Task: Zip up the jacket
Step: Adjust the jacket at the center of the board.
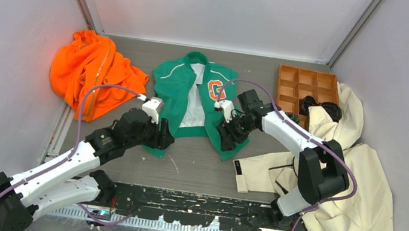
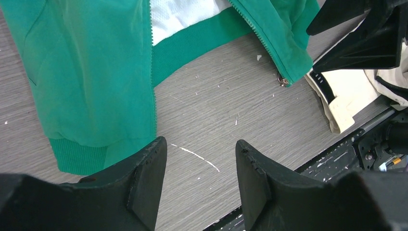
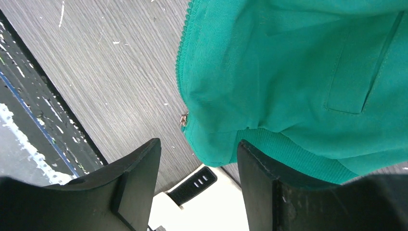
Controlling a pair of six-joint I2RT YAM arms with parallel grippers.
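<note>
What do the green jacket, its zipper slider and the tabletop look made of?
The green jacket: soft matte knit fabric, probably synthetic, with a ribbed hem band and stitched pocket. Its zipper slider: small, shiny, likely metal; too small to be sure. The tabletop: grey wood-grain laminate by its streaked print, scuffed with white marks.

- An orange letter "G", edged white, stands on the chest patch of the green jacket.
- White marks on the black tag of the cream coat are unreadable.

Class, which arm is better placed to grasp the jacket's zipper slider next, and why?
Right. The right gripper hangs open just beside the zipper slider at the jacket hem; the left gripper sits farther off.
</note>
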